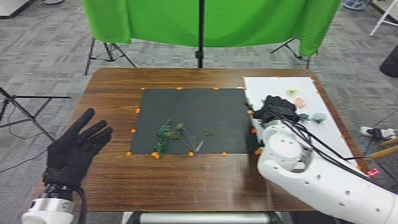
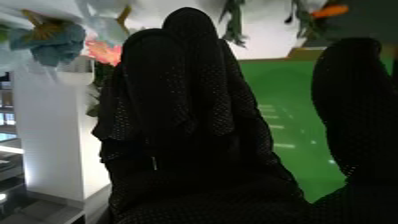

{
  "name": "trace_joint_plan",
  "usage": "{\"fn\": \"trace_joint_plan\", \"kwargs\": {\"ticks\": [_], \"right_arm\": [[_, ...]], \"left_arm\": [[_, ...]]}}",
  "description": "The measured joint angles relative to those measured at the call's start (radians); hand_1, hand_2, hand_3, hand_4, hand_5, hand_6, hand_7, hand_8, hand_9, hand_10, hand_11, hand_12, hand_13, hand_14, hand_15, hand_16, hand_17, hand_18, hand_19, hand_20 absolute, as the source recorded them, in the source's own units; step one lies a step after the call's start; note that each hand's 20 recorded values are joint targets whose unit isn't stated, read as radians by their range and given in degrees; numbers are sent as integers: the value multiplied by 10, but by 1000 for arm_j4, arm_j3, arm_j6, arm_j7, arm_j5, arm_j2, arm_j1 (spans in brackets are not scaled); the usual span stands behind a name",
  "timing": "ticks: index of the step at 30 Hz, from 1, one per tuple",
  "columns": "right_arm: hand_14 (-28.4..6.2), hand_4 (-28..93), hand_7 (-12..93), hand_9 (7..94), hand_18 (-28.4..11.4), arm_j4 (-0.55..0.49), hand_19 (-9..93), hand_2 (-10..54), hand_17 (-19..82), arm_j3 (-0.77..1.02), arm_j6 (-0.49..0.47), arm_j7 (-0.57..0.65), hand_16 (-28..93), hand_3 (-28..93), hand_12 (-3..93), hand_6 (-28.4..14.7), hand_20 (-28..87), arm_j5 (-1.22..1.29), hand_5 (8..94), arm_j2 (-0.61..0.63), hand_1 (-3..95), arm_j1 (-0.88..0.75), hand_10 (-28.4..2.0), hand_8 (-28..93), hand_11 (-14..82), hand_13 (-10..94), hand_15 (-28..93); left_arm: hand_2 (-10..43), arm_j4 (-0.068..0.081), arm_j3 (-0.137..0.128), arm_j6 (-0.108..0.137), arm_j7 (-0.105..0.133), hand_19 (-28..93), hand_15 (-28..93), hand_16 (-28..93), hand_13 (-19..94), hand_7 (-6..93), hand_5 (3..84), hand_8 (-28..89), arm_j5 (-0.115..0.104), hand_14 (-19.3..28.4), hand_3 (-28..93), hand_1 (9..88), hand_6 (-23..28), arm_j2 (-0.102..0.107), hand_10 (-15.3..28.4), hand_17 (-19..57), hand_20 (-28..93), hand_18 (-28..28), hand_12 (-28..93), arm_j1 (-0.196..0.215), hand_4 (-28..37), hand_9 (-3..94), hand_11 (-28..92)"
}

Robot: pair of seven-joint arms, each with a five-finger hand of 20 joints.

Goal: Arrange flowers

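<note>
Green cloth (image 1: 213,25) over grey tiled floor (image 1: 164,52), black stands (image 1: 108,52) beneath.

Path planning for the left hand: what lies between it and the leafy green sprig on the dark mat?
Head view: between the left hand and sprig lie brown tabletop, an orange mark and a strip of dark mat.

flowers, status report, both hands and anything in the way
Left hand open, left of mat. Right hand part open, over sheet. Sprigs on mat, flowers on sheet. Right hand hides part of sheet.
</note>
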Motion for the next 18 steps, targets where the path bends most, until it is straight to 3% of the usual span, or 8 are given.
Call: {"fn": "trace_joint_plan", "kwargs": {"ticks": [8,12,15,18], "right_arm": [[-129,-247,100,777,-277,91,932,-73,359,-71,-96,3,147,709,163,-90,150,31,678,-56,317,76,-173,-108,348,749,653],[-109,-271,150,808,-266,138,932,-94,372,-93,-144,3,154,723,172,-52,164,38,769,-98,402,123,-147,-95,383,770,656],[-81,-281,208,876,-248,157,932,-95,407,-134,-180,4,177,671,222,-27,223,32,858,-117,530,161,-103,39,391,821,657],[-73,-282,216,899,-240,169,932,-95,421,-163,-182,4,188,672,237,-25,270,17,882,-129,562,181,-96,57,390,839,662]], "left_arm": [[56,1,0,0,-2,512,409,-83,206,107,327,-103,0,270,811,227,64,0,192,-121,43,244,89,-2,-268,325,180],[56,2,2,0,-3,512,409,-83,206,106,328,-103,0,270,811,227,64,-1,192,-121,43,244,89,-10,-268,325,180],[56,2,4,0,-3,512,409,-83,205,106,328,-102,0,271,810,227,64,-1,192,-121,43,244,90,-17,-268,325,180],[56,3,5,0,-3,512,411,-83,206,107,328,-102,0,271,810,227,64,-1,192,-121,42,243,89,-22,-268,325,179]]}}
